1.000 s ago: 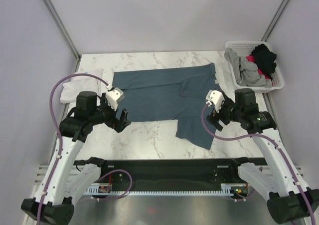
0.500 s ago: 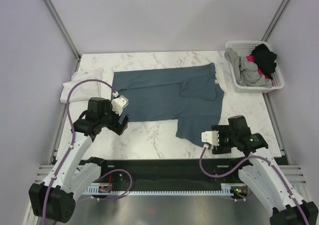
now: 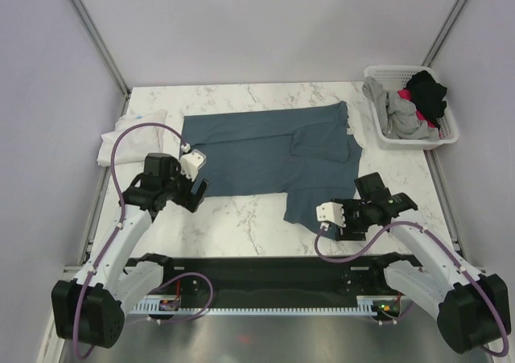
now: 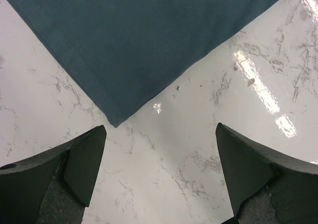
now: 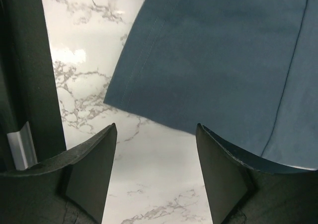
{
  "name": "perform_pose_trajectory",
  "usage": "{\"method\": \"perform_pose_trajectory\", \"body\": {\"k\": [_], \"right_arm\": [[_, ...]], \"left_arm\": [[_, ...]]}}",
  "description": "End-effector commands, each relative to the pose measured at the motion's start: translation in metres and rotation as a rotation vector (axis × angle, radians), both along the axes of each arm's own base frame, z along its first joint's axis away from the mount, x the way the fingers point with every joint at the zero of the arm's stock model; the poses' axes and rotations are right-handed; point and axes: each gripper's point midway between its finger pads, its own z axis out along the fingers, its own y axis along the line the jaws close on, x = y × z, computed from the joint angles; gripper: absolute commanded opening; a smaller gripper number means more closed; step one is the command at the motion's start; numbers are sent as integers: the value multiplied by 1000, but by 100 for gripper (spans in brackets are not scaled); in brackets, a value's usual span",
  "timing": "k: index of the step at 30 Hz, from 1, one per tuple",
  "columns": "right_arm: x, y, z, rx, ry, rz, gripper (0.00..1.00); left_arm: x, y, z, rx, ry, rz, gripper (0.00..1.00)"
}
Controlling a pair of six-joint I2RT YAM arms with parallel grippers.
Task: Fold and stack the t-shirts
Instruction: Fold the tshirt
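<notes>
A slate-blue t-shirt (image 3: 265, 150) lies spread flat on the marble table, one flap reaching toward the near edge (image 3: 318, 206). My left gripper (image 3: 197, 192) hovers open just off its near left corner (image 4: 117, 120), with bare marble between the fingers (image 4: 84, 167). At the near right corner sits my right gripper (image 3: 344, 224), open and empty. That corner's stitched hem (image 5: 144, 50) lies just ahead of its fingertips (image 5: 97, 154). A folded white t-shirt (image 3: 121, 138) rests at the left edge. Grey (image 3: 398, 113) and black (image 3: 426, 93) t-shirts are heaped in the basket.
A white lattice basket (image 3: 410, 143) stands at the back right corner of the table. Metal frame posts rise at both back corners. The black rail with the arm bases runs along the near edge (image 3: 265, 270).
My right arm has swung down from beside the shirt's right side to its near right corner, and its jaws have narrowed a little. The left gripper has shifted slightly toward the near left corner.
</notes>
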Motion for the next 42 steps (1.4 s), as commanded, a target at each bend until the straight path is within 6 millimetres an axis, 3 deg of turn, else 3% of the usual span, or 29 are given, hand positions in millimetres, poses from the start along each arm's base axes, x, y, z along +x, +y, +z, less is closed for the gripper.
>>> {"method": "perform_pose_trajectory", "body": {"k": [1,10,23,33,42], "right_arm": [[0,21,14,66,22,28,73],[-14,28,-1,30,82,53,73],[-13,25,-23,-51,123,64,74],[-26,20,-32,-86,149,105,58],[-31,18,-41,-103,164,104,52]], "left_arm": [[18,3,18,-5,-77,28,100],[30,7,28,5,-97,43,100],[36,9,35,-18,-102,68,100],[40,11,37,-25,-105,84,100],[41,12,32,-36,-89,94,100]]}}
